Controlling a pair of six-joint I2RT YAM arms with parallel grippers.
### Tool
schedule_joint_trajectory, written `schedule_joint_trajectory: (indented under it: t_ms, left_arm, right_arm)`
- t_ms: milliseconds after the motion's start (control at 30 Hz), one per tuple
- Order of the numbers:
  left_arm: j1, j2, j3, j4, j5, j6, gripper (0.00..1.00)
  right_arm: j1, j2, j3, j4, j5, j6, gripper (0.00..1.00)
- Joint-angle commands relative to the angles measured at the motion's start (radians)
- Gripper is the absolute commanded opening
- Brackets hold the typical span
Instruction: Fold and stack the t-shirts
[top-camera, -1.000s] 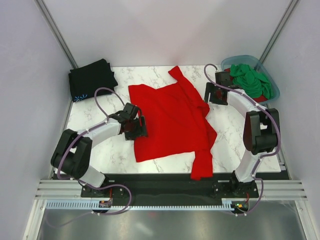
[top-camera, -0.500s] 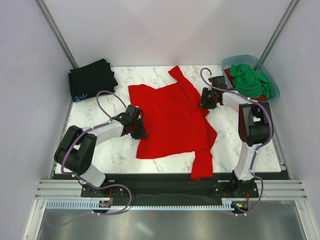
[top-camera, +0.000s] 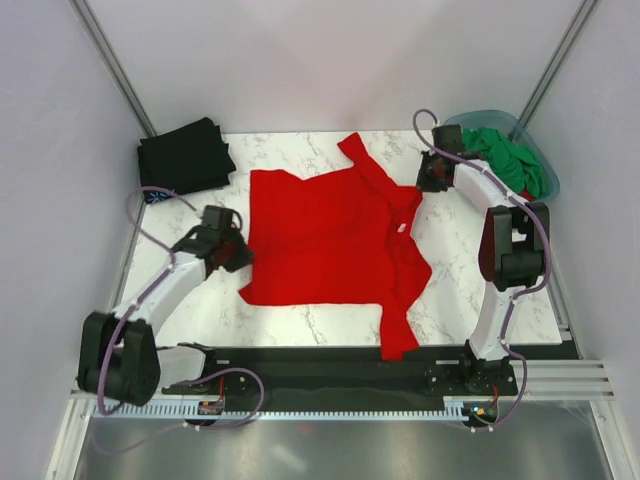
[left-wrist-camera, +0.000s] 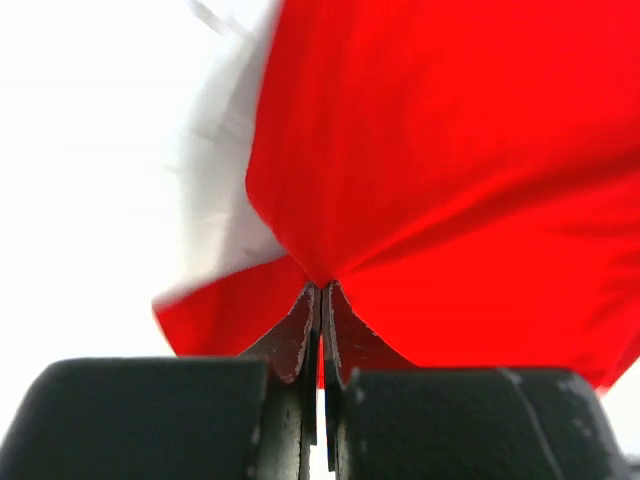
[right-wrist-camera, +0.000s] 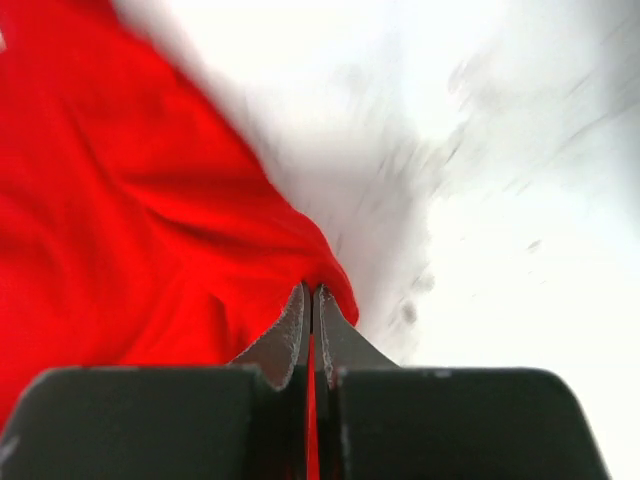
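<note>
Both jaws tight on red t-shirt (top-camera: 330, 235) edges.

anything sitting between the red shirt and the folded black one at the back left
Nothing visible does: only bare marble table separates the red shirt from the black shirt. The left gripper and right gripper pinch its edges.

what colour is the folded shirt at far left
The folded shirt is black; best in top external view.

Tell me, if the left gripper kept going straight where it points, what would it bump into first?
The red t-shirt: the left gripper is shut on its edge, and the same cloth spreads ahead of it. Nothing else shows in that line, though depth is unclear.
</note>
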Motion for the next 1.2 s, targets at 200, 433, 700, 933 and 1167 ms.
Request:
schedule_joint_trajectory:
  t_ms: [200, 433, 700, 933, 1167]
  left_arm:
    - [0.186, -0.154, -0.019, -0.171, 0.068, 0.011, 0.22]
    - [0.184, -0.233, -0.057, -0.177, 0.134, 0.026, 0.78]
    - [0.158, -0.269, 0.010, -0.203, 0.091, 0.077, 0.75]
    - [0.086, -0.306, -0.098, -0.199, 0.067, -0.032, 0.71]
    - [0.054, -0.304, -0.199, -0.148, 0.064, -0.096, 0.71]
  right_arm:
    - [-0.035, 0.255, 0.504, -0.226, 0.171, -0.035, 0.36]
    - [0.040, 0.087, 0.389, -0.231, 0.185, -0.024, 0.64]
    - [0.209, -0.393, -0.250, -0.088, 0.098, 0.192, 0.65]
    - [0.244, -0.693, -0.677, -0.088, 0.167, 0.370, 0.61]
    - [0.244, -0.765, -0.924, 0.063, 0.064, 0.399, 0.55]
